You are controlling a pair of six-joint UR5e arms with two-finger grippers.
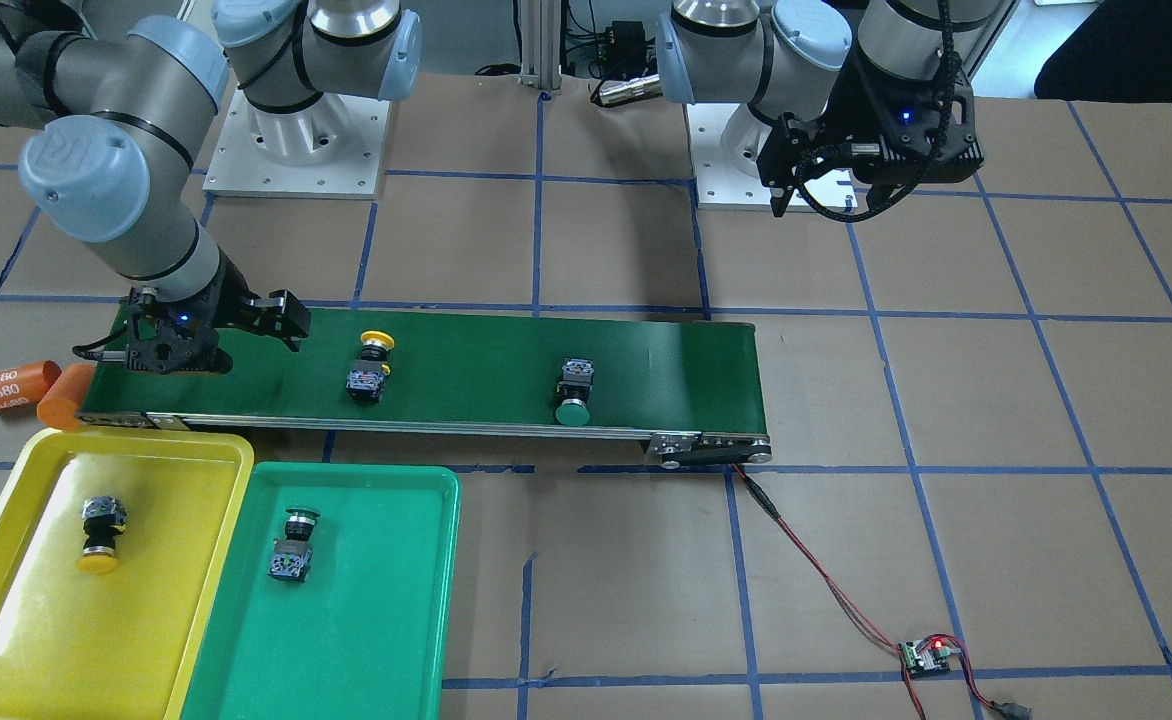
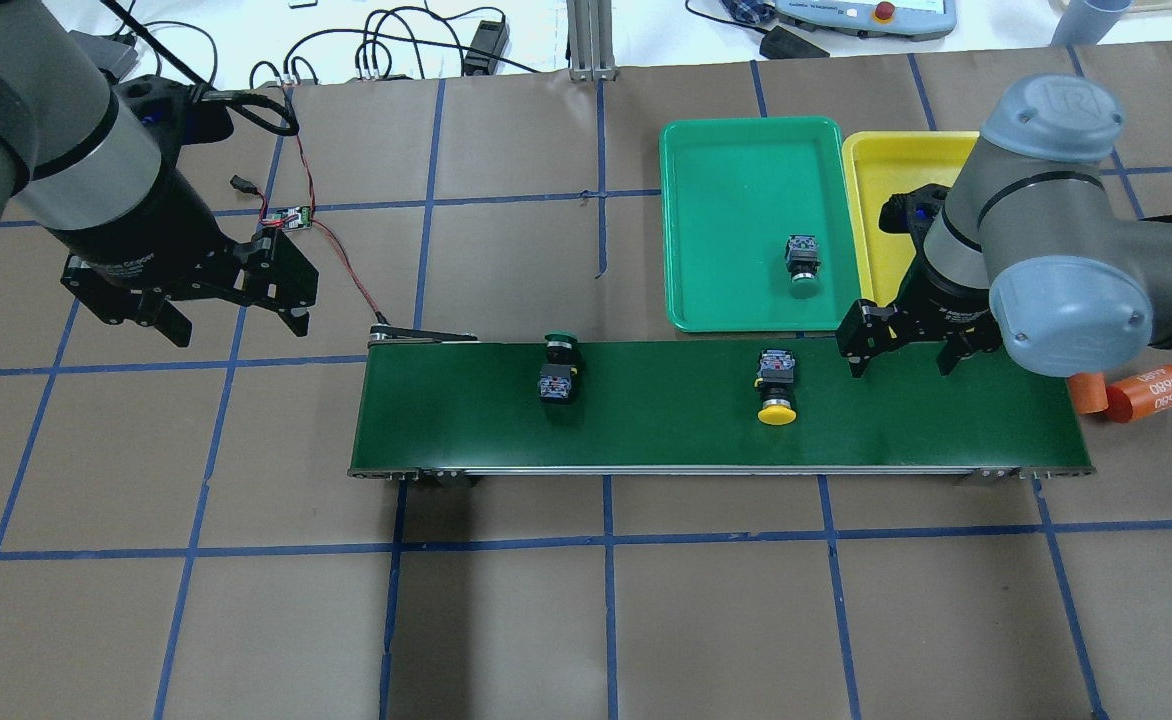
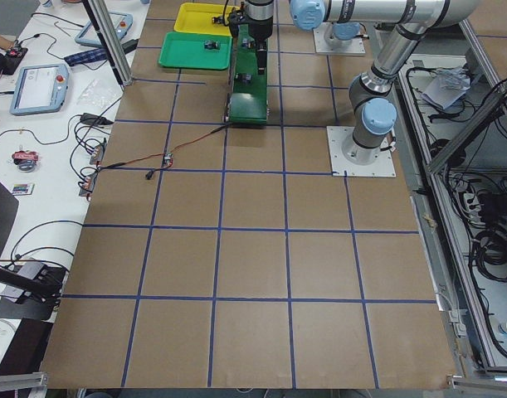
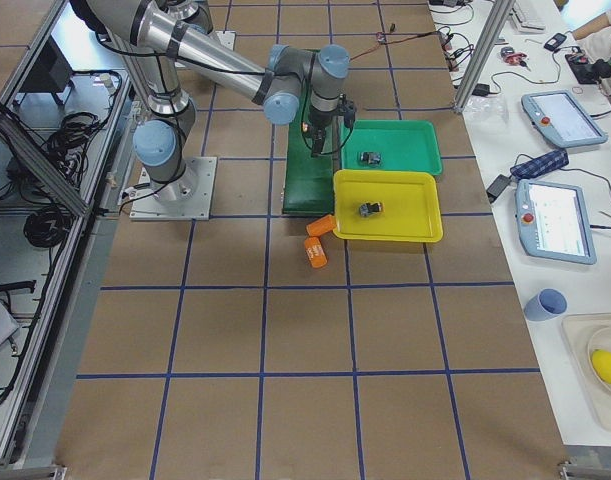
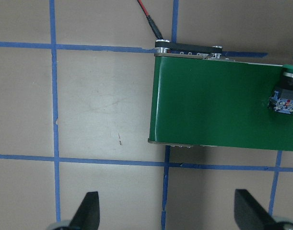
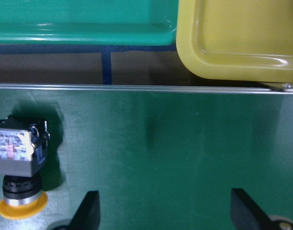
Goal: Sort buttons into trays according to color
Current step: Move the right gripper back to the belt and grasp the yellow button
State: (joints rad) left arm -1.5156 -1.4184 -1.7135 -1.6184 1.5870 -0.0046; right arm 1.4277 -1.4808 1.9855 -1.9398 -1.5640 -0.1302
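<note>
On the dark-green conveyor belt [image 1: 466, 365] lie a yellow-capped button [image 1: 371, 365] [image 2: 776, 385] and a green-capped button [image 1: 574, 392] [image 2: 557, 367]. The yellow tray [image 1: 16, 620] holds a second yellow button [image 1: 101, 535]. The green tray [image 1: 366, 620] [image 2: 736, 200] holds a second green button [image 1: 294, 545] [image 2: 802, 265]. My right gripper [image 2: 904, 352] [image 1: 216, 335] is open and empty, low over the belt's end by the trays. In the right wrist view [image 6: 165, 215] the yellow button [image 6: 19, 167] lies to its left. My left gripper [image 2: 236, 322] [image 5: 168, 215] is open and empty, above the table beyond the belt's other end.
Two orange cylinders [image 1: 16, 385] [image 2: 1141, 392], one marked 4680, lie beside the belt's end near the yellow tray. A red-black wire runs from the belt's other end to a small controller board [image 1: 926, 655] [image 2: 286, 218]. Brown table with blue tape grid.
</note>
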